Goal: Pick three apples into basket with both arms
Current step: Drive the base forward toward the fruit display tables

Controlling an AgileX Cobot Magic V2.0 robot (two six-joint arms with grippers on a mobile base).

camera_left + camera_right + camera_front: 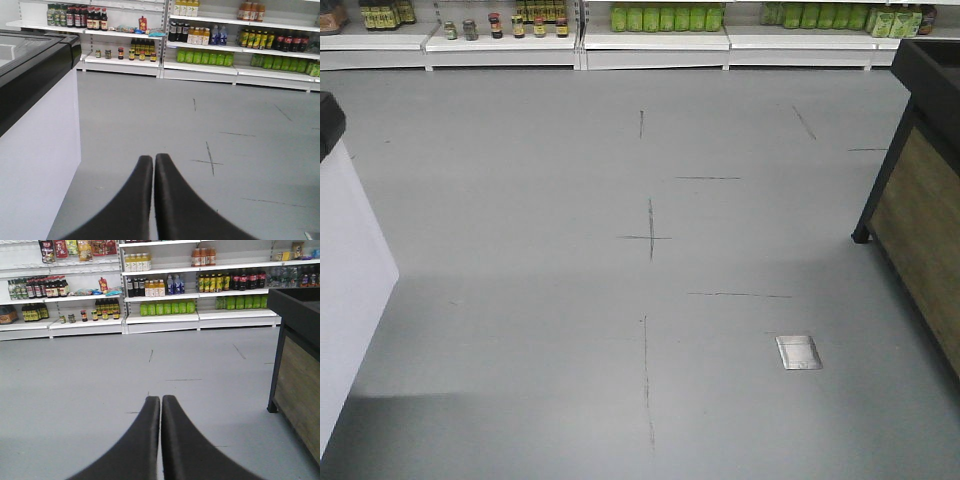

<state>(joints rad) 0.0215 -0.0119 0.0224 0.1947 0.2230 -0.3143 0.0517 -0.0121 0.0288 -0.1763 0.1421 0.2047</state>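
Even, bright light fills all views; a broad soft shadow darkens the near smooth grey floor. Distant white metal shelves look slightly blurred.

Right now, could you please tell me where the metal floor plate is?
Front view: the metal floor plate lies lower right on the grey floor, just left of the wooden-sided stand.

The front camera tilts down over the grey floor toward far shelves, which both wrist cameras, low behind the left hand and right hand, also face.
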